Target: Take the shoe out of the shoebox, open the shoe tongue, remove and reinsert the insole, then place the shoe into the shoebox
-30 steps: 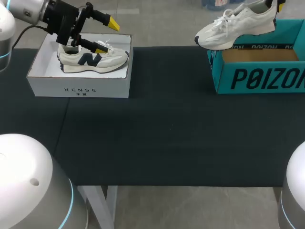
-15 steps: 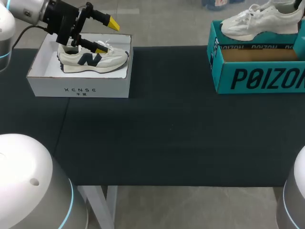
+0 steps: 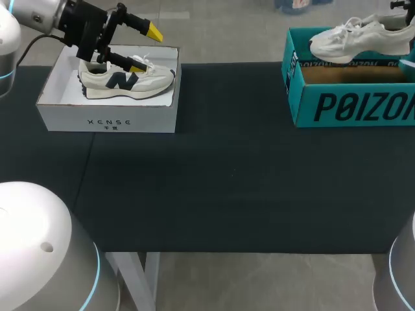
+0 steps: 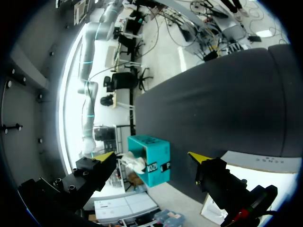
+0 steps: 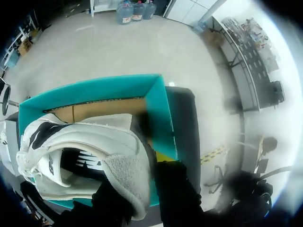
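White shoe [image 3: 353,40] is showing white laces and a black logo patch on its side, with black lining inside. Teal shoebox [image 3: 350,97] is carrying black lettering and showing a brown interior. Cream shoe [image 3: 130,81] is wearing a navy logo. White box [image 3: 65,120] is showing small dark print. Counter [image 3: 227,181] is looking black. Left gripper [image 3: 146,48] is showing black with yellow tips.

— Where does the head camera sit?
— High behind the robot, looking down on the whole desk [image 3: 227,162].
— And the wrist cameras?
— The left one sits by the white box [image 3: 107,120] and faces across the desk to the far teal shoebox [image 4: 149,161]. The right one looks down into that same shoebox from close above. All three views share it.
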Motion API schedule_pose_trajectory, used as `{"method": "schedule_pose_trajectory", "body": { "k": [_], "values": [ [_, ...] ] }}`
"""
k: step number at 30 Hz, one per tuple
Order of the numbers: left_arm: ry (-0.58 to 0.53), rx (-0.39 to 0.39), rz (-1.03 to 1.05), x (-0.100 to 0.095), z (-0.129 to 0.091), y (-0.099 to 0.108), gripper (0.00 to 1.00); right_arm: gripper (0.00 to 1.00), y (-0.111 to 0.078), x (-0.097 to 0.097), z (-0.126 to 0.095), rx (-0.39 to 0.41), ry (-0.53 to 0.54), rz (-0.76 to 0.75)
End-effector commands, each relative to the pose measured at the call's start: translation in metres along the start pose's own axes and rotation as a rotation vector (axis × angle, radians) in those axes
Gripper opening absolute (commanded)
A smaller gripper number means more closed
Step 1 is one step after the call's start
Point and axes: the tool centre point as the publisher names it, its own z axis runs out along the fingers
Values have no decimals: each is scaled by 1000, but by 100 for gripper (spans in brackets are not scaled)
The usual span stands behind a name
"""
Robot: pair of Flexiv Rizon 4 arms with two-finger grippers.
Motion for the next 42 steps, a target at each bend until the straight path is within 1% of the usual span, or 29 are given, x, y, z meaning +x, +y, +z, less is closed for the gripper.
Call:
{"method": "schedule_pose_trajectory", "body": {
  "k": [1, 8, 10, 13, 17, 19, 25, 29, 33, 34, 36, 42],
  "values": [
    [4, -1, 0, 0, 0, -1, 100, 0, -28, 0, 17, -82, -11, -3],
    [4, -1, 0, 0, 0, -1, 100, 0, -45, 4, 37, -68, -24, -23],
    [4, -1, 0, 0, 0, -1, 100, 0, -48, 4, 42, -44, -18, -24],
    [4, -1, 0, 0, 0, -1, 100, 0, -53, 6, 50, -34, -22, -29],
    [4, -1, 0, 0, 0, -1, 100, 0, -61, 9, 62, -37, -59, -33],
    [4, -1, 0, 0, 0, -1, 100, 0, -63, 8, 71, -6, -43, -36],
    [4, -1, 0, 0, 0, -1, 100, 0, -73, 9, 85, 22, -59, -42],
    [4, -1, 0, 0, 0, -1, 100, 0, -76, 8, 96, 62, -48, -22],
    [4, -1, 0, 0, 0, -1, 100, 0, -82, 10, 102, 74, -47, -20],
    [4, -1, 0, 0, 0, -1, 100, 0, -83, 12, 105, 74, -60, -24],
    [4, -1, 0, 0, 0, -1, 100, 0, -84, 14, 112, 90, -51, -21],
    [4, -1, 0, 0, 0, -1, 100, 0, -89, 18, 124, 105, -69, -11]
  ]
}}
